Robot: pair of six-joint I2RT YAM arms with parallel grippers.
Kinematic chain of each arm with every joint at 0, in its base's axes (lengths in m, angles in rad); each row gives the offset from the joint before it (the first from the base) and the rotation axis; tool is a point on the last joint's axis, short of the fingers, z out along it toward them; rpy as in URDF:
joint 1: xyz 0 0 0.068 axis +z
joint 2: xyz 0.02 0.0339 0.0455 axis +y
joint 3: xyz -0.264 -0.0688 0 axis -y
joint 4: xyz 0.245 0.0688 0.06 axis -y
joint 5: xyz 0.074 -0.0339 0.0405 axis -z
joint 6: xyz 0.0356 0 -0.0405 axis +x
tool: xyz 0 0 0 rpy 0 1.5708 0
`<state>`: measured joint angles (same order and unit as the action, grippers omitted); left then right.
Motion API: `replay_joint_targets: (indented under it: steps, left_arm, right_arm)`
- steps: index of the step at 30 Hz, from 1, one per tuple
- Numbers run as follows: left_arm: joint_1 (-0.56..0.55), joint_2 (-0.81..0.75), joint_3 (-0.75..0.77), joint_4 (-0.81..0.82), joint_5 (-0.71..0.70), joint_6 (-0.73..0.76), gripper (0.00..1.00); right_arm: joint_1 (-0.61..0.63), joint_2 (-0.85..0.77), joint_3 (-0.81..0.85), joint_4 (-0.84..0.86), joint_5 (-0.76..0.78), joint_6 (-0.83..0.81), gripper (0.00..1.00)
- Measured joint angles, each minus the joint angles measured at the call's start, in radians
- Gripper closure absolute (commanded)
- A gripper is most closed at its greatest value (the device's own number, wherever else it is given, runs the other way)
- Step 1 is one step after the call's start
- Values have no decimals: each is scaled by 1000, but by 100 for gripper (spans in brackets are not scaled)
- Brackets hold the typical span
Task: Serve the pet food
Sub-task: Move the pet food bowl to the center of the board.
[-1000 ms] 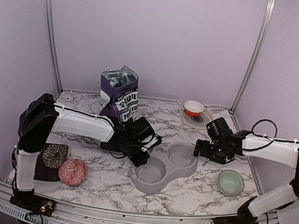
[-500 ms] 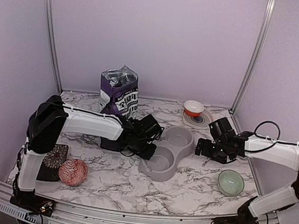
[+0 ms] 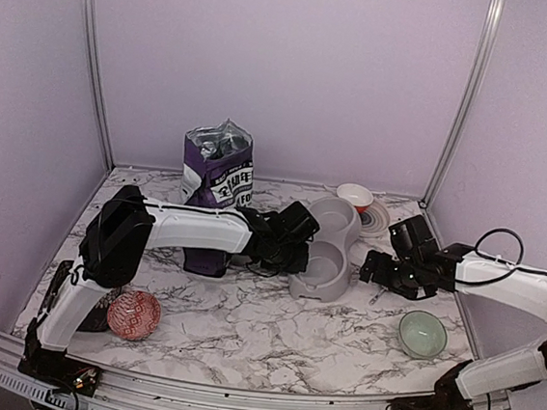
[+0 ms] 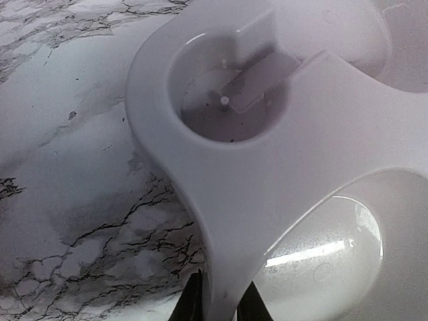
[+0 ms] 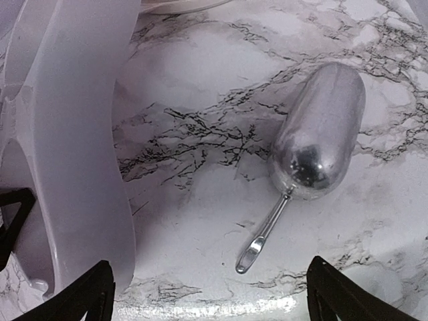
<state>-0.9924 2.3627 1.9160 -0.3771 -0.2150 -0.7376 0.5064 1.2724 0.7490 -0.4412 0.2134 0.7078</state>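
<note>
Marble top (image 3: 242, 330): L tool (image 4: 221, 305) pinches feeder rim (image 4: 224, 257).

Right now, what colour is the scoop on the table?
The scoop is shiny silver metal, clearest in the right wrist view.

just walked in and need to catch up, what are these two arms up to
The left hand is shut on the rim of the grey double-bowl feeder, which is toward the back of the marble table, right of the purple food bag. Both its bowls are empty. The right hand hangs open above a metal scoop that lies on the table just right of the feeder, not touching it. No food has been served yet.
</note>
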Motion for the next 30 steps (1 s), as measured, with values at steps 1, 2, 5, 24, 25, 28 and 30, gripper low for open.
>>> replay_joint_targets:
  steps: [1, 2, 5, 24, 25, 28, 30]
  left_arm:
    - [0, 15, 16, 0, -3, -17, 100]
    - [0, 33, 37, 0, -4, -34, 100]
    - [0, 64, 80, 2, -9, -85, 100]
    - [0, 66, 39, 87, 13, -234, 100]
    - [-2, 47, 10, 89, 11, -241, 100]
    - [-5, 2, -57, 82, -4, -250, 98]
    - [-8, -5, -63, 74, -12, -248, 94]
  right_arm:
    - [0, -4, -3, 0, 0, 1, 3]
    - [0, -9, -6, 0, 1, 2, 3]
    - [0, -25, -20, 0, 4, 3, 3]
    - [0, -77, -24, -20, 27, 6, 3]
    - [0, -78, -24, -23, 29, 6, 3]
    - [0, -78, -24, -28, 36, 6, 3]
    - [0, -78, -24, -30, 39, 6, 3]
